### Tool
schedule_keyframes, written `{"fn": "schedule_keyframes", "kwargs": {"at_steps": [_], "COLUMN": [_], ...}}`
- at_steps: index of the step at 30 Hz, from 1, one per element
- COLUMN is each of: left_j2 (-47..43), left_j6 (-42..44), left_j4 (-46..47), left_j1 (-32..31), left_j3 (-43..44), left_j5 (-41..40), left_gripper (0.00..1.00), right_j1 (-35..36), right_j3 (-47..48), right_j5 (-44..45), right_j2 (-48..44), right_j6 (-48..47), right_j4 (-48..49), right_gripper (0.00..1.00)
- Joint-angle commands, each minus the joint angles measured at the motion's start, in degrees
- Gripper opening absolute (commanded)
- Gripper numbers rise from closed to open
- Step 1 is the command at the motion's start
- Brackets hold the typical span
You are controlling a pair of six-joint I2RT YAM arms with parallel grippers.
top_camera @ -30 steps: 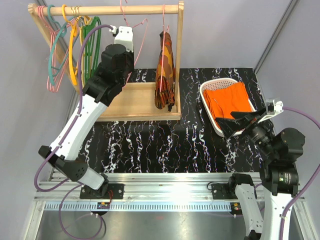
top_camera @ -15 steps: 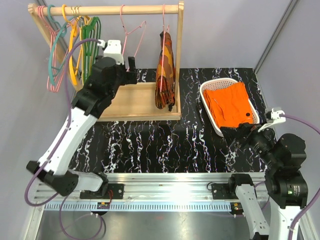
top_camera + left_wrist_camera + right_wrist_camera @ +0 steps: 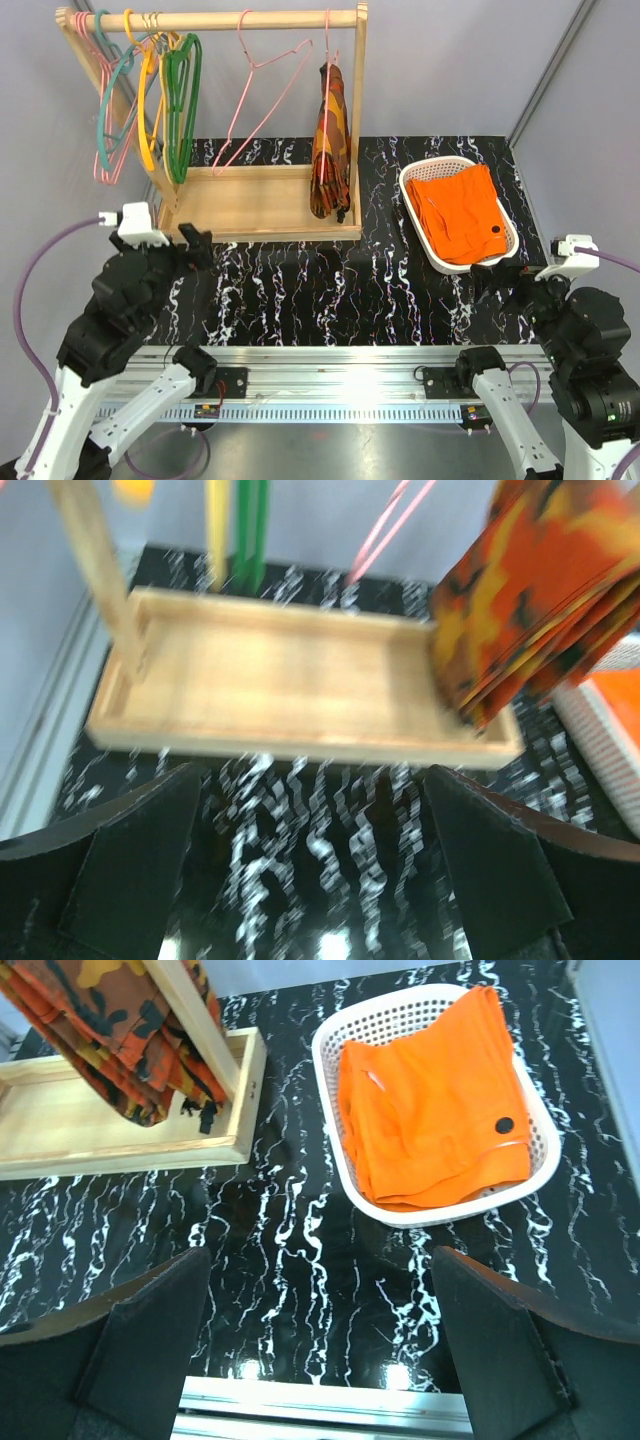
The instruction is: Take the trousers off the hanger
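Note:
The plain orange trousers (image 3: 460,212) lie folded in a white basket (image 3: 416,178) at the right of the table, and the right wrist view shows the trousers (image 3: 430,1110) in the basket (image 3: 330,1100) too. The bare pale pink hanger (image 3: 248,55) hangs tilted on the wooden rail, its wires (image 3: 383,530) blurred in the left wrist view. My left gripper (image 3: 195,246) is open and empty, high above the left of the table and well away from the hanger. My right gripper (image 3: 505,290) is open and empty, just in front of the basket.
A patterned orange-brown garment (image 3: 330,145) hangs on a pink hanger at the rack's right post. Green, yellow and teal hangers (image 3: 150,100) crowd the rail's left end. The rack's wooden base tray (image 3: 262,205) sits behind my left gripper.
My left gripper opened off the pink hanger, and the arm drew back and to the left. The hanger stays on the rail, now tilted. My right arm pulled back from the basket.

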Motion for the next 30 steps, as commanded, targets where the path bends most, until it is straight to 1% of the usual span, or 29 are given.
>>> {"fn": "schedule_keyframes", "kwargs": {"at_steps": [1, 5, 7, 11, 13, 18, 30], "left_j2": [-6.05, -11.5, -13.45, -17.31, -17.59, -17.33, -16.01], "left_j6": [0.16, 3.58, 4.56, 5.96, 6.06, 5.7, 4.83], "left_j4": [-3.82, -4.35, -4.35, -4.35, -4.61, -4.53, -5.05], "left_j1": [-0.16, -0.16, -0.16, -0.16, -0.16, -0.16, -0.16], "left_j3": [-5.43, -10.18, -11.76, -12.12, -12.03, -12.65, -12.3], "left_j5": [-3.91, -5.41, -5.15, -4.54, -3.83, -3.31, -4.97], "left_gripper": [0.99, 0.99, 0.99, 0.99, 0.99, 0.99, 0.99], "right_j1": [0.54, 0.89, 1.94, 4.66, 5.46, 5.46, 5.37], "right_j3": [1.84, 1.23, 0.79, 0.52, 0.7, 0.96, 0.7], "right_j5": [4.56, 4.74, 6.32, 10.71, 11.77, 10.02, 9.22], "right_j2": [-0.6, -0.25, 0.27, 1.33, 2.12, 3.97, 5.64], "right_j6": [-0.93, -1.54, -2.42, -3.66, -3.66, -3.39, -3.04], "right_j4": [-1.23, -0.88, -0.62, -0.27, -0.18, -0.27, -0.09], "right_gripper": [0.99, 1.0, 0.99, 0.99, 1.0, 1.0, 0.99]}}
